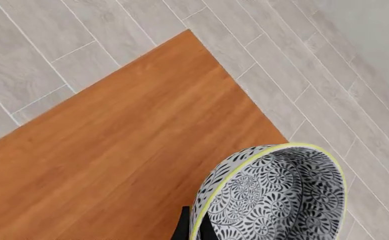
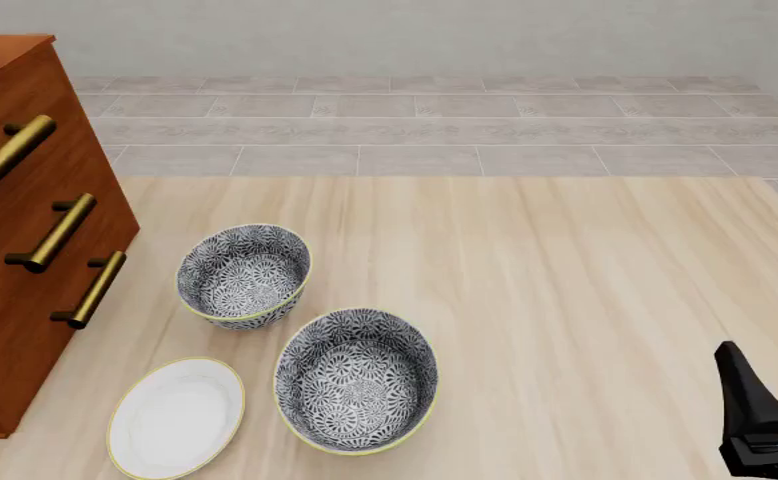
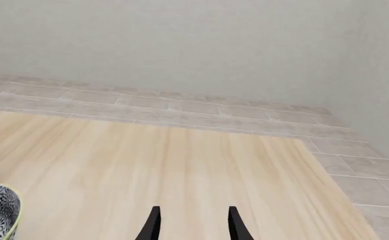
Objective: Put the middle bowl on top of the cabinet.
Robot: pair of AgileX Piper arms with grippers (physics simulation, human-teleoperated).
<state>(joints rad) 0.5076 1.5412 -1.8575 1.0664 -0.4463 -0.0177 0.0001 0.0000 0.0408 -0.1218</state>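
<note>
Pale wood table (image 2: 563, 300), flat even light. Grey tile floor (image 2: 429, 130) beyond it, plain grey wall (image 2: 429, 35) behind

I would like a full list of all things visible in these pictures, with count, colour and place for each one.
Patterned bowls: three, dark grey and white floral with yellow rim. Two stand on the table, the far bowl and the near bowl; the held bowl is tilted over the cabinet top, and only a sliver shows at the front view's top left corner.
Plate: one, white with yellow rim, on the table near the cabinet's base, left of the near bowl.
Cabinet: one, reddish brown, three brass bar handles, at the table's left.
Table: one, pale wood.
Floor: grey tiles, beyond the table.
Left gripper: black, shut on the held bowl's rim.
Right gripper: black, open, nothing between the fingers, over the table's right part.
</note>
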